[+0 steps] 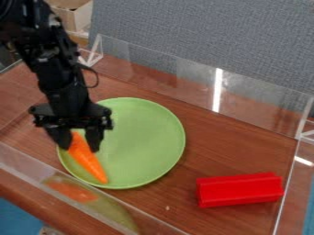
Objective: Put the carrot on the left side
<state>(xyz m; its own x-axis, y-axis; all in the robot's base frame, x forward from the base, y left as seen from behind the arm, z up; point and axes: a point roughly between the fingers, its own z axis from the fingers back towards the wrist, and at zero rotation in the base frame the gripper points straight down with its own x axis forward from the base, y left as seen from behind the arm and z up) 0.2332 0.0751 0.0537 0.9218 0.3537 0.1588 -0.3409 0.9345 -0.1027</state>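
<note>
The orange carrot [88, 162] lies on the left part of the light green plate [147, 138], its tapered end pointing toward the front. My gripper [79, 140] points down over the carrot's thick upper end. One dark finger [61, 134] stands on each side of that end, drawn in against it. The fingers hide the carrot's stem tip. The carrot still rests on the plate.
A red rectangular block [241, 189] lies on the wooden table at the front right. Clear acrylic walls [233, 87] ring the table. An orange reflection shows in the front wall [76, 192]. Cardboard boxes stand behind at the far left.
</note>
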